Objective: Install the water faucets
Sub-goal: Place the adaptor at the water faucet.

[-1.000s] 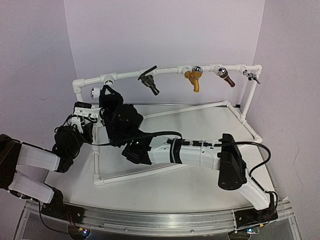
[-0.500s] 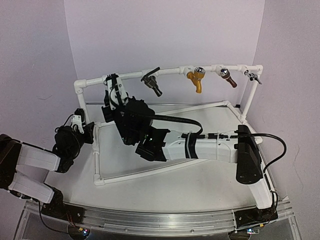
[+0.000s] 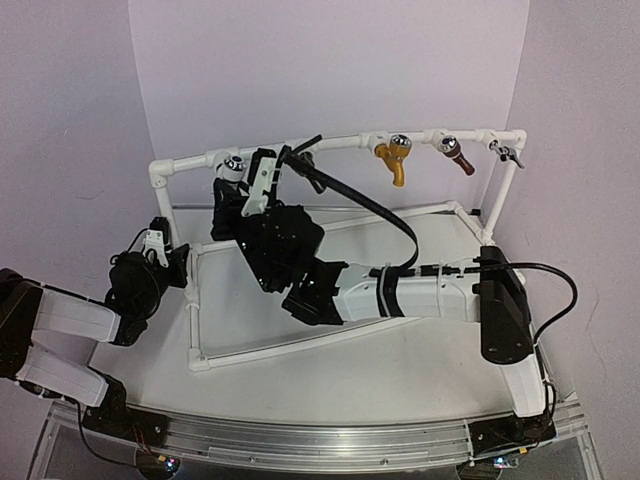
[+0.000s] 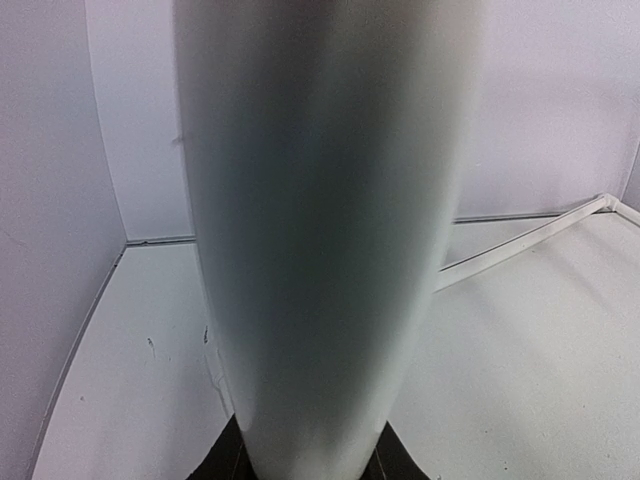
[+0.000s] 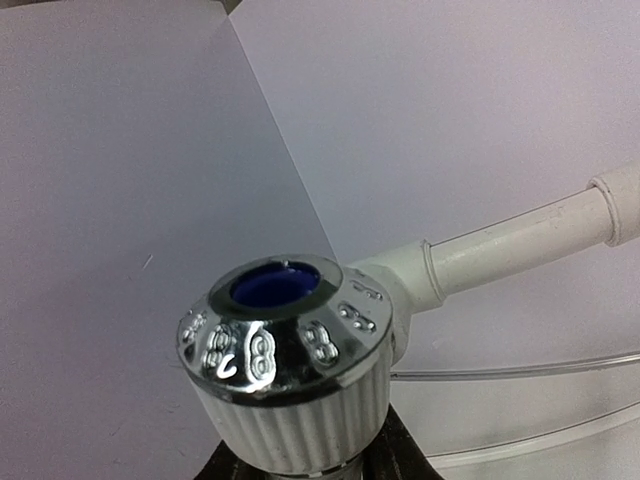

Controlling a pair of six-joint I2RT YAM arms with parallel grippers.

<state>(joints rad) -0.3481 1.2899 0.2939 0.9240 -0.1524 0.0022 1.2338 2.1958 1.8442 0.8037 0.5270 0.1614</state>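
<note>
The white faucet [image 3: 234, 163], with a ribbed knob and a chrome cap with a blue centre [image 5: 285, 370], is held in my right gripper [image 3: 256, 182] at a tee fitting [image 5: 408, 285] on the left of the frame's top rail. Only the dark fingertips [image 5: 400, 458] show below the knob. The black faucet [image 3: 300, 158] with its thin lever hangs on the rail just right of my gripper, partly hidden by it. My left gripper [image 3: 157, 244] is shut on the frame's left upright post [image 4: 320, 250], which fills the left wrist view.
The white pipe frame [image 3: 340, 340] lies across the table with its top rail [image 3: 420, 138] at the back. A gold tap [image 3: 391, 158], a brown tap [image 3: 454, 155] and a small grey one [image 3: 506, 151] hang on the rail to the right. My right arm's cable arches over the frame.
My right gripper has turned a long way round, staying with the white faucet at the top rail fitting. My left gripper stays on the post.
</note>
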